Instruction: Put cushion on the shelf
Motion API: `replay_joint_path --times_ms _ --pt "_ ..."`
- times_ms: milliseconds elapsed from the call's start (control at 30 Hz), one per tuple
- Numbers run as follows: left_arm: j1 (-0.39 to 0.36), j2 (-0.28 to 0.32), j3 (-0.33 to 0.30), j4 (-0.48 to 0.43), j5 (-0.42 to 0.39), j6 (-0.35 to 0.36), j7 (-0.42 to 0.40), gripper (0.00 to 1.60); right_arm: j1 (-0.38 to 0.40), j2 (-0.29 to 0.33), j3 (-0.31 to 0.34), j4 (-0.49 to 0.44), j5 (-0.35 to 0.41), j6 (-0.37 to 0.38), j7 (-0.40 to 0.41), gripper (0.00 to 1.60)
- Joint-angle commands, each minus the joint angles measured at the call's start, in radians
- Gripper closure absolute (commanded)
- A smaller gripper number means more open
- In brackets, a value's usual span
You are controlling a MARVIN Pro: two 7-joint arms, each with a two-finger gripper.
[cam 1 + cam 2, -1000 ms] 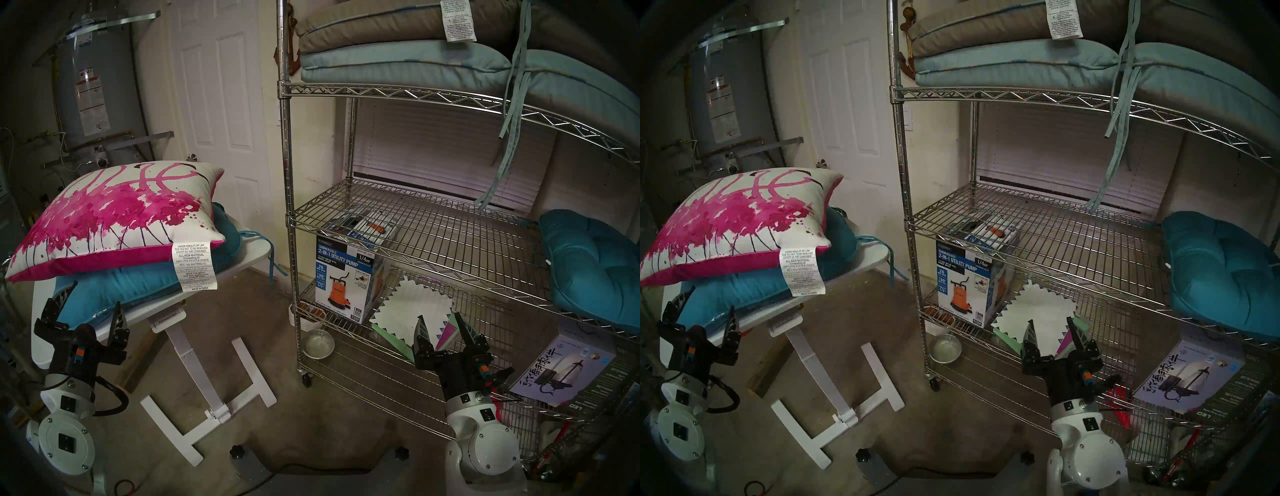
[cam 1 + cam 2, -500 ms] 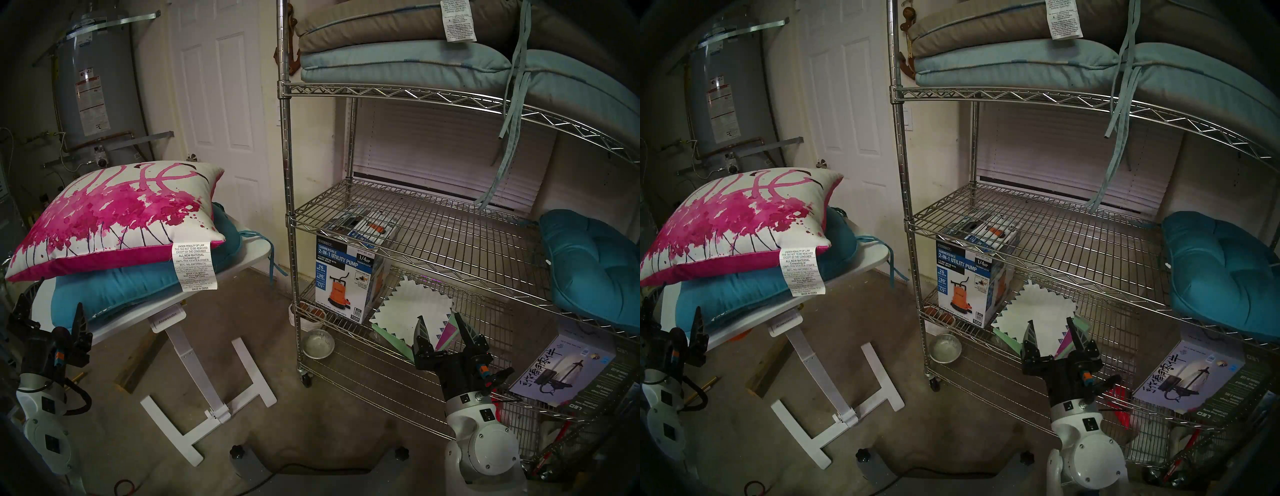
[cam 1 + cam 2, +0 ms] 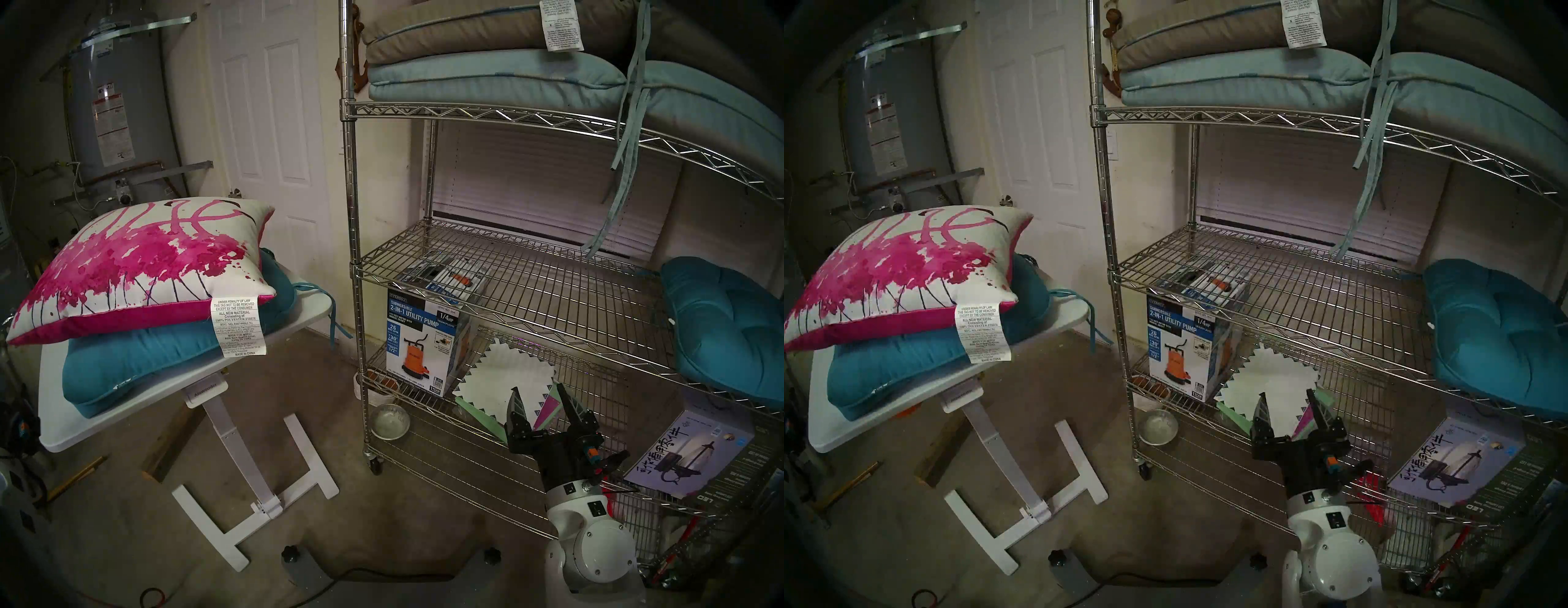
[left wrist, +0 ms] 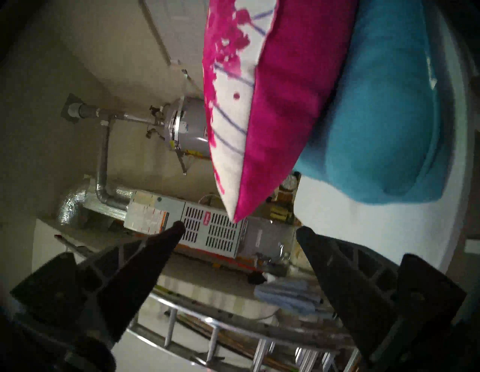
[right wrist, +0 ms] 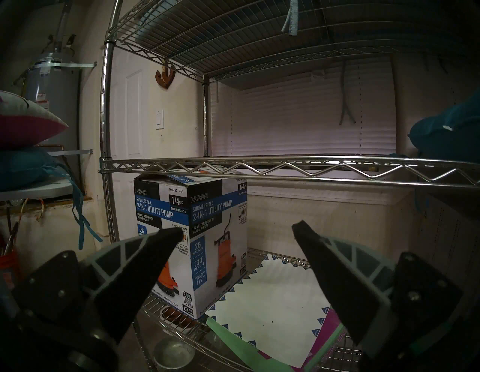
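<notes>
The cushion (image 3: 140, 263), a plump white pillow with magenta splashes and a white care tag, lies on top of a teal seat cushion (image 3: 140, 361) on the white tilting table (image 3: 178, 382). In the left wrist view my left gripper (image 4: 240, 228) is open. The cushion's pink-edged corner (image 4: 259, 117) points at the gap between the fingertips without touching them. The shelf (image 3: 355, 212), a chrome wire rack, stands to the right. My right gripper (image 3: 538, 392) is open and empty in front of the shelf's lower tier (image 5: 272, 256).
The middle tier (image 3: 530, 288) holds a teal cushion (image 3: 721, 327) at its right end. Flat taupe and pale-blue pads (image 3: 488, 72) fill the top tier. A pump box (image 3: 424, 339) and papers sit on the lower tier. A water heater (image 3: 119, 93), door and floor bowl (image 3: 389, 420) are nearby.
My left arm has swung left, from in front of the table to the far left edge of the head views. The right arm and the cushion have not moved.
</notes>
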Motion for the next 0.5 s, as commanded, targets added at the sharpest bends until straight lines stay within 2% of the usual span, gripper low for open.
replay_joint_path --times_ms 0,233,467 --pt "0.006 0.106 -0.081 -0.022 0.033 0.079 -0.098 0.00 0.003 0.002 0.000 -0.023 0.000 -0.005 0.001 0.00" --pt "-0.069 0.181 -0.061 -0.022 0.101 0.083 -0.201 0.00 0.003 0.002 0.000 -0.023 0.000 -0.005 0.001 0.00" --pt "-0.166 0.255 -0.032 0.034 0.168 0.085 -0.283 0.00 0.003 0.002 0.000 -0.023 0.000 -0.004 0.001 0.00"
